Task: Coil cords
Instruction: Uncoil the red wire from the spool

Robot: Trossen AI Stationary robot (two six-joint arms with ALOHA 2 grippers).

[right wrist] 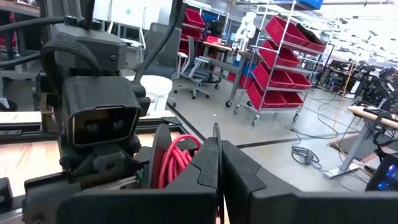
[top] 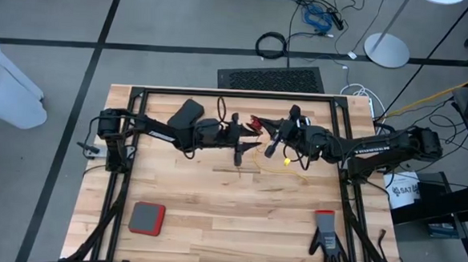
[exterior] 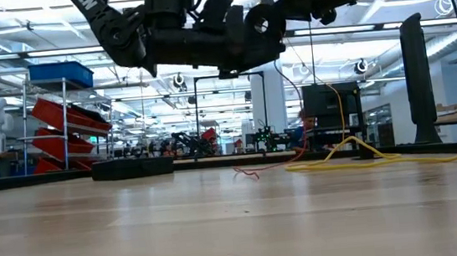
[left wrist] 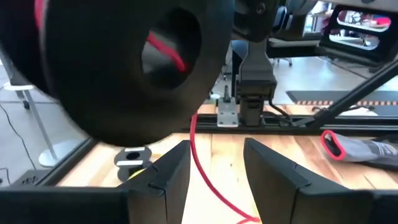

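A black reel [left wrist: 124,68] wound with the reddish-orange cord [right wrist: 171,158] hangs in mid-air over the table's middle. My right gripper [right wrist: 217,149] is shut at the reel's side. My left gripper [left wrist: 214,149] stands open just under and in front of the reel, pointing level toward the table's right. The red cord [left wrist: 200,155] runs down between its fingers; whether it touches them I cannot tell. The cord's free part [exterior: 254,173] lies on the wood. The yellow cord [exterior: 375,161] lies in loose loops on the table [top: 279,163], one strand rising toward the arms. My right gripper pinches a thin black rim [right wrist: 215,132] of the reel between its two fingers, which come at it level. The reel stands on edge, lifted clear of the table. The red cord hangs slack from it [exterior: 294,113] down to the wood.
A red-and-grey flat block [top: 147,218] lies near the front left and a black glove [top: 327,244] near the front right. A black flat object [top: 187,112] sits at the far left. Black frame rails [top: 236,95] run along the table's edges.
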